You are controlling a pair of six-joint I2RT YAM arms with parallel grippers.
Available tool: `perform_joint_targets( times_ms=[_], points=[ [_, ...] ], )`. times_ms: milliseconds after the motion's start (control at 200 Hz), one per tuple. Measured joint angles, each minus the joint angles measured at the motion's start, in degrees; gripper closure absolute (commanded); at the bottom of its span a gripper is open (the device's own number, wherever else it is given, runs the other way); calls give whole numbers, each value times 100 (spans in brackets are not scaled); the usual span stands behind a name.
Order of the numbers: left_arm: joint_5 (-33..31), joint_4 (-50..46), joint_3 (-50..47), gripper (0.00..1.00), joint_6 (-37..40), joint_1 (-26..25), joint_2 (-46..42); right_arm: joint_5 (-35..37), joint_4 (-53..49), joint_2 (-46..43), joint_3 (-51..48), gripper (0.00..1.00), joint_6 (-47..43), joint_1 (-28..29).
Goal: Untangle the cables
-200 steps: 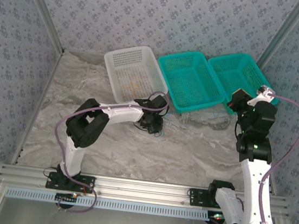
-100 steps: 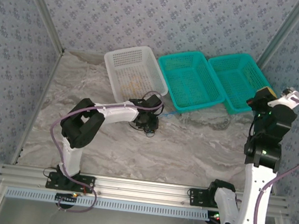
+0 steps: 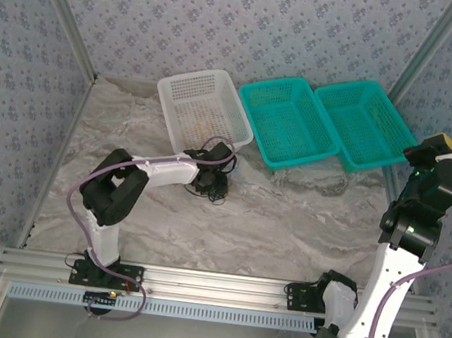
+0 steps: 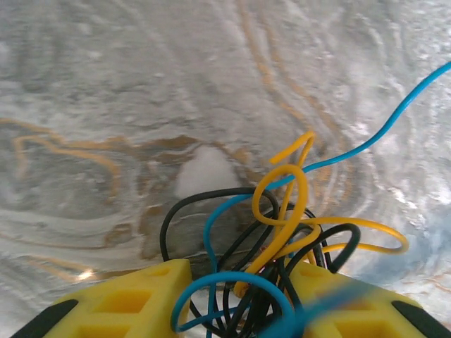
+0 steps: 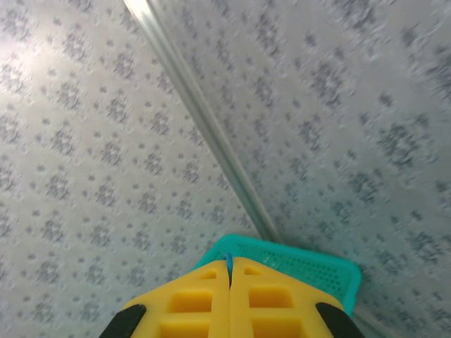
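Observation:
The cables [image 4: 282, 204] are a knot of yellow, blue and black wires, bunched between the yellow fingers [image 4: 141, 299] of my left gripper [image 4: 239, 282], which is partly open around them. One blue strand [image 4: 394, 120] runs off to the upper right. From above, the cables [image 3: 217, 193] hang at the left gripper [image 3: 212, 181], low over the marbled table in front of the white basket. My right gripper [image 3: 420, 152] is raised at the far right. Its jaws [image 5: 230, 271] are shut, with a sliver of blue cable [image 5: 229, 261] pinched at the tips.
A white basket [image 3: 204, 110] and two teal baskets [image 3: 288, 121] [image 3: 364, 122] stand along the back of the table. A teal basket's corner [image 5: 310, 266] lies below the right gripper. Patterned walls with metal posts close in the sides and back.
The left gripper has moved left, taking the clump with it, and its jaws have narrowed on it. The right arm has swung right and up, away from the middle, still shut.

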Motion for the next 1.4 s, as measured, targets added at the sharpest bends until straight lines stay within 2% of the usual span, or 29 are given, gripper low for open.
perform_joint_targets(
  times_ms=[245, 390, 505, 650, 884, 1144, 1404],
  points=[
    [-31, 46, -149, 60, -24, 39, -114, -376, 2, 177, 66, 100, 24, -247],
    [140, 234, -151, 53, 205, -2, -114, -1139, 57, 374, 74, 100, 46, -225],
    [262, 404, -140, 41, 442, -153, -114, -1613, 61, 544, 214, 100, 44, -72],
    [413, 616, -98, 17, 839, -433, -157, -2090, 133, 614, 295, 100, -26, 330],
    [734, 1408, -345, 1, 1279, -625, -721, -2282, 332, 1049, 476, 100, -352, 1303],
    [909, 2129, -881, 0, 1377, -614, -1049, -2234, 396, 2140, 1080, 100, -769, 2184],
    [754, 2312, -1062, 1, 1349, -610, -1082, -2024, 470, 3432, 1930, 100, -1217, 2662]
  ],
)
